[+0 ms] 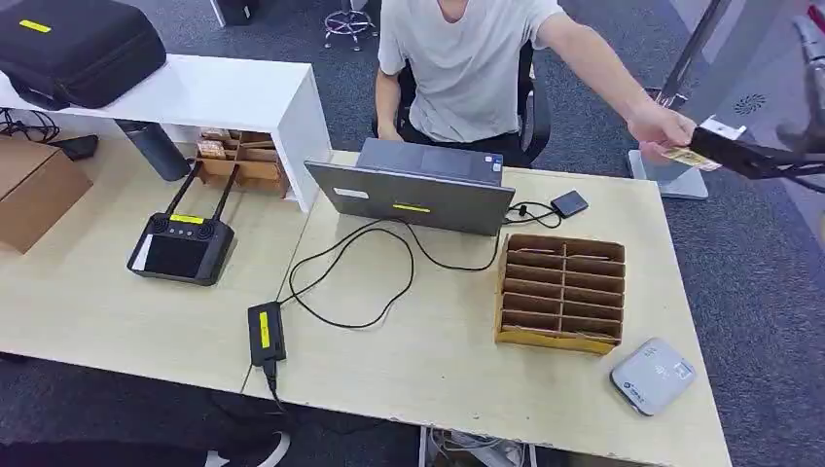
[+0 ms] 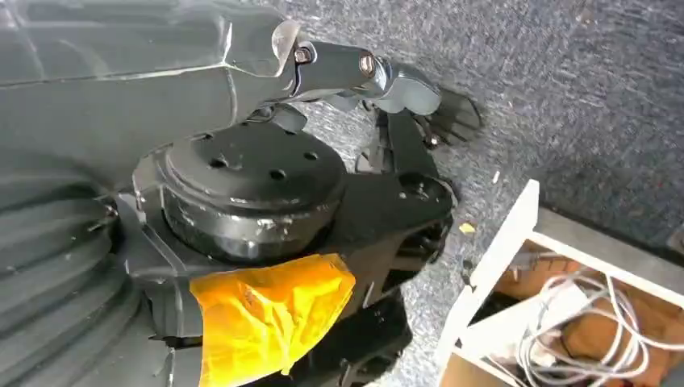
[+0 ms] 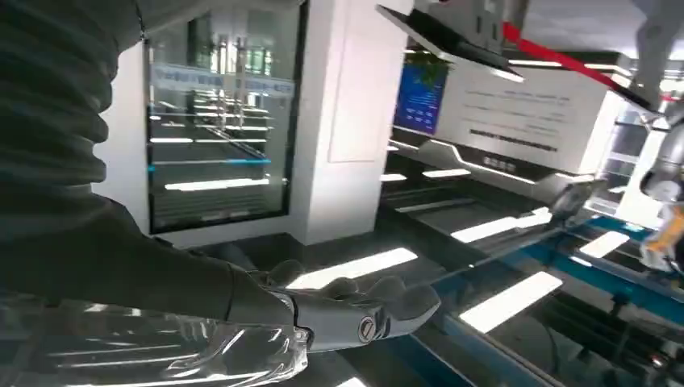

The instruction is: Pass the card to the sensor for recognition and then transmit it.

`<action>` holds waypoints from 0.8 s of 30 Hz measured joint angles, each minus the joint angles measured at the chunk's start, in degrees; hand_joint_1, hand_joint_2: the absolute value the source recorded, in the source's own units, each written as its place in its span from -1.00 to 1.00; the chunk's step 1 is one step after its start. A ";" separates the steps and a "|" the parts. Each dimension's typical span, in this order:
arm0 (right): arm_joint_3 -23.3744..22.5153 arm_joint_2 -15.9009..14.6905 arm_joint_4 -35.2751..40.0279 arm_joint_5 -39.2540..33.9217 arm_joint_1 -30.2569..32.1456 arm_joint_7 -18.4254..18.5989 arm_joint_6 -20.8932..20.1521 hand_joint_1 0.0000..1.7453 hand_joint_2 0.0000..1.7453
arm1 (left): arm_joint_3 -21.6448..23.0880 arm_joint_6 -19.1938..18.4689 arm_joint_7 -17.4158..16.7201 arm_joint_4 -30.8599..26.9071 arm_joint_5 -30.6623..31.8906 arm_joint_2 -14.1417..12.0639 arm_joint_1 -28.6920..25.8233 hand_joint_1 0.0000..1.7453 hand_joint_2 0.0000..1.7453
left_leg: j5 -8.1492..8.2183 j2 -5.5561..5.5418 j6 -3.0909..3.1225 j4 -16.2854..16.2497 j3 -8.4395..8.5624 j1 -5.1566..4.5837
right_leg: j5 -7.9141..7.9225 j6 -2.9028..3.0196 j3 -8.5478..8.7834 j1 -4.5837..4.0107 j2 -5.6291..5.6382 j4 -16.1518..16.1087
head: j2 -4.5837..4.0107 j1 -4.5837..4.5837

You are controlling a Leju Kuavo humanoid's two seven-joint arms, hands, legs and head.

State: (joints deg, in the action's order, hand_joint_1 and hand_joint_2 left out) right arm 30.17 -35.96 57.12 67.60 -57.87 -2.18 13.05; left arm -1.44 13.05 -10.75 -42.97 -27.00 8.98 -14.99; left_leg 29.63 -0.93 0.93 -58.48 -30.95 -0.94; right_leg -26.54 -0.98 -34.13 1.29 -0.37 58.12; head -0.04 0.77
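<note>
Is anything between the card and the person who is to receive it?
Nothing visible. In the head view the right hand holds the card out past the table's far right corner, and the person's hand is already at the card's near end.

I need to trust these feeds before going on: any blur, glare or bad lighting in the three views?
Head view: evenly lit and sharp on the table; the right robot hand and card at the edge look soft. Left wrist view: sharp up close, carpet slightly soft. Right wrist view: bright light strips, dim and soft elsewhere.
</note>
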 joint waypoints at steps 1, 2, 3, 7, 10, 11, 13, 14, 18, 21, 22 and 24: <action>1.24 0.66 0.92 0.11 0.34 0.24 0.52 -1.00 1.00 | -0.80 -0.27 -0.07 -0.02 0.99 0.27 -0.03 -1.00 1.00 | 0.00 0.01 0.00 0.00 0.00 0.00 | 0.00 0.00 0.00 0.00 0.01 0.00 | 0.00 -0.02; 2.42 1.36 1.86 0.11 0.68 0.52 1.00 -1.00 1.00 | -1.69 -0.53 -0.26 -0.02 2.15 0.62 -0.04 -1.00 1.00 | 0.00 0.01 0.00 0.00 0.01 0.00 | 0.00 0.00 0.00 0.00 0.01 0.00 | 0.00 0.00; 3.40 1.90 2.61 0.11 1.00 0.76 1.42 -1.00 1.00 | -2.40 -0.61 -0.42 -0.11 3.15 0.81 -0.07 -1.00 1.00 | 0.00 0.00 0.00 0.00 0.01 0.00 | 0.00 0.00 0.00 -0.01 0.01 0.00 | 0.00 -0.02; 7.84 4.24 6.67 0.09 2.53 1.62 3.06 -1.00 1.00 | -5.93 -0.72 -0.57 -1.55 8.16 2.21 -0.91 -1.00 1.00 | 0.00 0.00 0.00 0.00 0.01 0.01 | 0.00 0.00 -0.01 -0.01 0.00 0.00 | 0.00 0.00; 10.47 5.47 9.77 -0.15 3.88 2.08 4.09 -1.00 1.00 | -8.29 -0.24 -0.57 -3.52 12.01 3.31 -1.88 -1.00 1.00 | 0.00 0.00 0.00 0.00 0.01 0.01 | 0.00 0.00 0.00 -0.01 0.01 0.00 | 0.00 0.00; 11.30 5.82 10.93 -0.28 4.43 2.21 4.39 -1.00 1.00 | -9.19 0.00 -0.57 -4.35 13.28 3.68 -2.15 -1.00 1.00 | 0.00 0.01 0.00 0.00 0.01 0.01 | 0.00 0.00 -0.01 -0.02 0.01 -0.01 | 0.00 -0.02; 12.76 6.43 12.98 -0.46 5.32 2.47 4.96 -1.00 1.00 | -10.83 0.15 -0.57 -5.77 15.48 4.44 -2.66 -1.00 1.00 | 0.00 0.01 0.00 0.00 0.01 0.01 | 0.00 0.00 -0.01 -0.01 0.01 -0.01 | 0.00 0.00; 13.42 6.65 13.88 -0.66 5.70 2.67 5.18 -1.00 1.00 | -11.59 0.17 -0.57 -6.45 16.45 4.77 -2.91 -1.00 1.00 | 0.00 0.01 0.00 0.00 0.01 0.01 | 0.00 0.00 -0.01 -0.02 0.01 -0.01 | 0.00 -0.04; 16.09 7.65 17.72 -1.22 7.24 2.95 6.11 -1.00 1.00 | -15.55 -0.35 -1.09 -8.51 20.57 6.56 -3.41 -1.00 1.00 | 0.00 0.02 -0.01 0.00 0.01 0.01 | 0.00 0.00 -0.01 -0.01 0.03 -0.01 | 0.00 -0.04; 17.48 8.09 19.87 -1.84 8.04 2.97 6.71 -1.00 1.00 | -19.09 -2.28 -0.98 -8.72 21.86 7.72 -3.13 -1.00 1.00 | 0.00 0.03 -0.01 -0.02 0.03 0.00 | 0.00 0.00 -0.01 -0.01 0.03 -0.02 | 0.00 0.00; 17.77 8.13 20.28 -2.08 8.17 2.97 6.71 -1.00 1.00 | -19.83 -2.78 -0.61 -8.70 21.84 8.00 -2.87 -1.00 1.00 | 0.00 0.01 -0.01 -0.02 0.00 0.01 | 0.00 0.00 -0.01 -0.02 0.01 -0.02 | 0.00 -0.04; 18.36 8.26 21.37 -2.32 8.36 3.02 6.77 -1.00 1.00 | -22.11 -4.24 0.24 -8.35 21.58 8.57 -2.09 -1.00 1.00 | 0.00 0.06 -0.01 -0.02 0.01 0.01 | 0.01 0.01 -0.01 -0.01 0.05 -0.01 | 0.00 -0.02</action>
State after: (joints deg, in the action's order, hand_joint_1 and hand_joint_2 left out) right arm 48.52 -27.69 78.49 65.29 -49.51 0.83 19.82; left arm -23.55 8.81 -10.51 -51.32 -5.42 17.55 -17.07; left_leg 29.63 -0.87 0.92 -58.50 -30.94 -0.93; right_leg -26.53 -0.97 -34.14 1.28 -0.32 58.11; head -0.04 0.74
